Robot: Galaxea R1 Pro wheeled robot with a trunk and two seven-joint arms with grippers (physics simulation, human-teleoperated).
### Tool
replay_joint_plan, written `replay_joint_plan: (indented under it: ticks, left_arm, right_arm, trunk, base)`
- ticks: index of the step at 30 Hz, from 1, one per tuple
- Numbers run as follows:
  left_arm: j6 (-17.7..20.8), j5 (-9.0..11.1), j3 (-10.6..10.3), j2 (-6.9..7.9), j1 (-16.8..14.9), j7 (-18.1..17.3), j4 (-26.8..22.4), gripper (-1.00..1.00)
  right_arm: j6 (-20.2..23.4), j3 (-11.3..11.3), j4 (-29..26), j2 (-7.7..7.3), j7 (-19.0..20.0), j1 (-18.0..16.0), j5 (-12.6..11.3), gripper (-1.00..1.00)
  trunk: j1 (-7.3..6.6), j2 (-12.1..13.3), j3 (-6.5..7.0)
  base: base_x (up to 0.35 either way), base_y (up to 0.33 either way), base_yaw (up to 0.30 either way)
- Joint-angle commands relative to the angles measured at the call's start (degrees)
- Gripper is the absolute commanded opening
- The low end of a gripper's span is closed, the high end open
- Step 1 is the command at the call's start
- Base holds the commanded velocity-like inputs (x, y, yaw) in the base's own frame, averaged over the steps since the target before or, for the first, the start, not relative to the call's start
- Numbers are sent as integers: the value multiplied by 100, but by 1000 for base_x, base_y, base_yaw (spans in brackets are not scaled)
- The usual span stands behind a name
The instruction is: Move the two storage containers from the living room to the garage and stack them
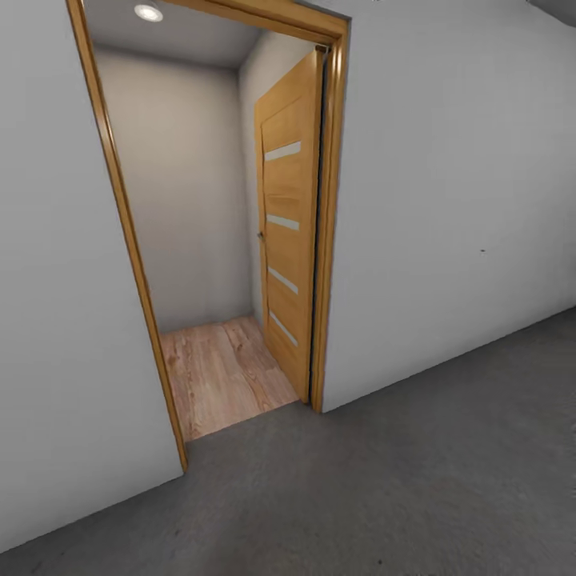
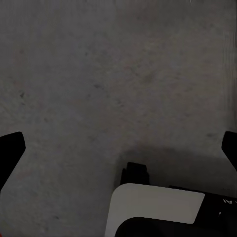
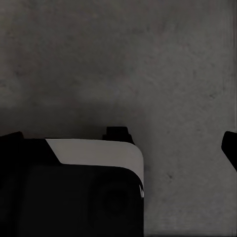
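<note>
— Underfoot? Dark grey, mottled concrete floor [image 1: 416, 480], running up to the white wall and the wooden doorway.
— Beyond the threshold? Light wood-plank flooring [image 1: 220, 372], bare.
— Under the wrist cameras? Same grey concrete [image 2: 118, 84], with part of the robot's black-and-white base [image 2: 158, 205] over it.

Ahead of me the doorway [image 1: 216, 240] stands open between white walls [image 1: 448, 200], its wood-panelled door [image 1: 290, 216] swung inward against the right jamb, narrowing the passage a little. Dark grey floor [image 1: 384, 480] lies bare up to the wood-plank flooring [image 1: 224, 372] beyond.
</note>
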Motion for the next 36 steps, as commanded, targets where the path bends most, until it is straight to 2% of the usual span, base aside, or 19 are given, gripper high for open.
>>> replay_joint_plan:
  ticks: [1,12,14,19,23,36]
  left_arm:
    - [21,52,-11,1,-2,10,-4,100]
    - [15,59,-9,-1,-2,8,-4,100]
    - [18,68,0,-41,-2,5,-2,100]
    - [70,65,-8,-361,-2,2,4,100]
    - [87,49,-10,-475,-2,-6,7,100]
    - [40,8,-22,-513,167,-8,5,100]
  right_arm:
    - [-27,48,16,5,-4,-7,-49,100]
    - [-41,48,11,-35,-4,-7,7,100]
    - [-43,48,11,-31,-4,-7,9,100]
    - [-44,48,11,-35,-4,-7,13,100]
    - [-41,48,11,-36,-4,-7,2,100]
    - [-44,48,11,-42,-4,-8,-54,100]
  trunk:
    - [0,-4,-6]
    - [0,-4,-6]
    - [0,-4,-6]
    - [0,-4,-6]
    - [0,-4,-6]
    - [0,-4,-6]
  base:
    - [0,0,-189]
    - [0,0,-31]
    - [0,0,-1]
    - [0,0,0]
    - [0,0,0]
    - [0,0,0]
